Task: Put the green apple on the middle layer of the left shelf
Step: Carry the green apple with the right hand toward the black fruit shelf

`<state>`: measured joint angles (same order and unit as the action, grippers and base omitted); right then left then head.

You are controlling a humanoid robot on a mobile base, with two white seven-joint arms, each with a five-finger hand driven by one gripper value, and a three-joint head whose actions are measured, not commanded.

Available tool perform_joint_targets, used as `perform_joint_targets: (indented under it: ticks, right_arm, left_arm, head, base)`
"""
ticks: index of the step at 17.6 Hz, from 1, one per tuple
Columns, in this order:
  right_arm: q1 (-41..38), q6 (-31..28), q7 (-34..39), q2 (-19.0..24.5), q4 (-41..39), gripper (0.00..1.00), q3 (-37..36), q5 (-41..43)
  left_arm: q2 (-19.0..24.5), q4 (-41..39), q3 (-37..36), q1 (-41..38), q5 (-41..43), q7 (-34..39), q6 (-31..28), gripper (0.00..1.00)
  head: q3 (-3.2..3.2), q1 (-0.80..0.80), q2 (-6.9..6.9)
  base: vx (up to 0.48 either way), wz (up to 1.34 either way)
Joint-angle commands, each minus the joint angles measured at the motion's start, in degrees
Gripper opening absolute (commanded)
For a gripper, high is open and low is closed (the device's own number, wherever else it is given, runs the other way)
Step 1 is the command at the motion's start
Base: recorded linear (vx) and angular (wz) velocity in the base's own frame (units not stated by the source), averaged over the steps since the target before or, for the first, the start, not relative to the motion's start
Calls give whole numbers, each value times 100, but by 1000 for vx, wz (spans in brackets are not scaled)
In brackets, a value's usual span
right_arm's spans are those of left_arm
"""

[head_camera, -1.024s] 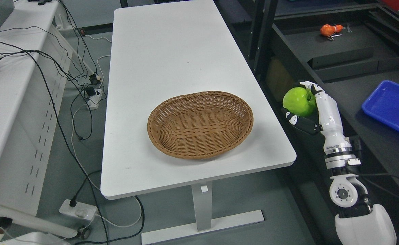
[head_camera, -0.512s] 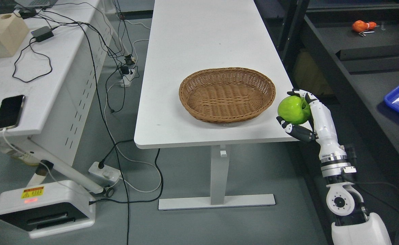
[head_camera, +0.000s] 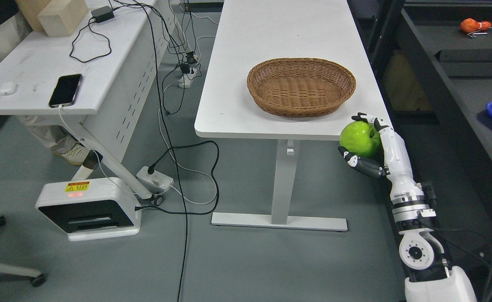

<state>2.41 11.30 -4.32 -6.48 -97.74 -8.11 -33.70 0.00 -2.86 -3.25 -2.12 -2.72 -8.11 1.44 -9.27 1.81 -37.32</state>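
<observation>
Right robot hand [head_camera: 365, 140] grips green apple [head_camera: 359, 139]; wicker basket [head_camera: 300, 86] on table [head_camera: 246, 63] seemingly empty.

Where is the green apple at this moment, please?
In the head view, the green apple sits in the right hand at the right of the picture, just off the near right corner of the white table, below the wicker basket.
</observation>
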Motion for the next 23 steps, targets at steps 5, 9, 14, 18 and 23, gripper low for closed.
perform_joint_targets:
  ticks: [5, 9, 14, 18, 23]
  right_arm:
    - [-48, 91, 2, 103, -17, 3, -24, 3]
    - [-101, 109, 2, 147, -17, 3, -15, 3]
    - [-101, 118, 11, 147, -17, 3, -15, 3]
    - [-101, 118, 11, 155, -17, 3, 2, 3]
    - [-127, 153, 2, 199, -17, 3, -7, 3]
  left_arm:
    - [100, -4, 0, 1, 0, 2, -4, 100]
    - [100, 5, 0, 1, 0, 2, -4, 100]
    - [100, 5, 0, 1, 0, 2, -4, 100]
    - [100, -4, 0, 1, 0, 2, -4, 100]
    - [100, -4, 0, 1, 0, 2, -4, 100]
  head:
    - [0, 0, 0]
    - [0, 0, 0]
    - [0, 0, 0]
    - [0, 0, 0]
    - [0, 0, 0]
  base:
    - [-283, -191]
    - [-215, -636]
    - [-120, -887]
    - [-34, -979]
    - [47, -1036]
